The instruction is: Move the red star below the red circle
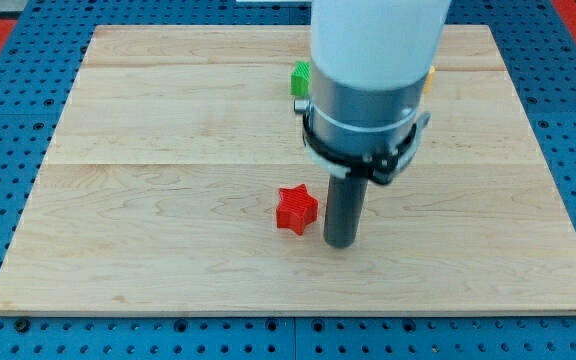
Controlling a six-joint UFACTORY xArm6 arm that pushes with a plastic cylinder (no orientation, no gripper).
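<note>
A red star block (296, 209) lies on the wooden board (168, 200), a little below the board's middle. My tip (342, 243) rests on the board just to the view's right of the red star, slightly lower, with a narrow gap between them. No red circle shows in this view; the arm's body covers part of the board's top middle.
A green block (300, 78) peeks out at the left of the arm near the view's top; its shape is partly hidden. A sliver of a yellow block (431, 73) shows at the arm's right. A blue pegboard (8, 150) surrounds the board.
</note>
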